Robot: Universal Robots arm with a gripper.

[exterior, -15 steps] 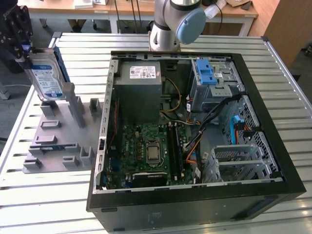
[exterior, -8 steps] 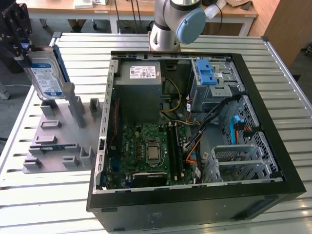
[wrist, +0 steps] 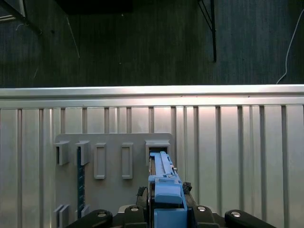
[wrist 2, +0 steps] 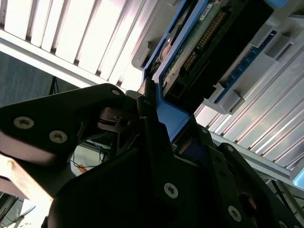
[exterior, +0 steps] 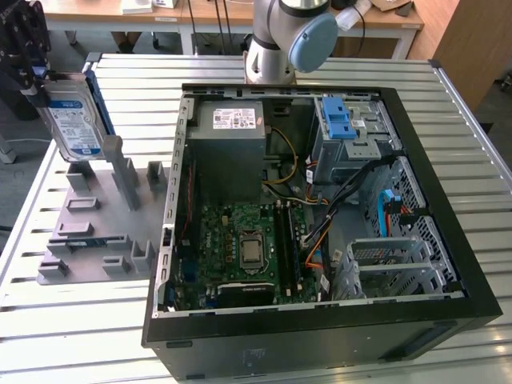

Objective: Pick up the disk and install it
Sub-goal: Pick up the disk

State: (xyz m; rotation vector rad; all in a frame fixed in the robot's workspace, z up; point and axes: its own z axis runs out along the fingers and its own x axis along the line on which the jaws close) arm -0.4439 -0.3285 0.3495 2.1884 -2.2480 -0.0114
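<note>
**Disk gripped on edge, beside the open case**
Exterior view: the black gripper (exterior: 38, 80) clasps the flat silver, blue-framed disk (exterior: 74, 120) upright above the grey slotted holder (exterior: 96, 224). Second wrist view: it is clamped on the frame's edge. First wrist view: the disk hangs edge-on over a slot, likely to lift straight clear.

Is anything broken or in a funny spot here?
Nothing looks broken or spilled. The disk hangs tilted from the gripper, which is shut on its top edge, over the grey rack beside the computer case. The case lies on its side with its panel off, so its insides show; that seems on purpose.
</note>
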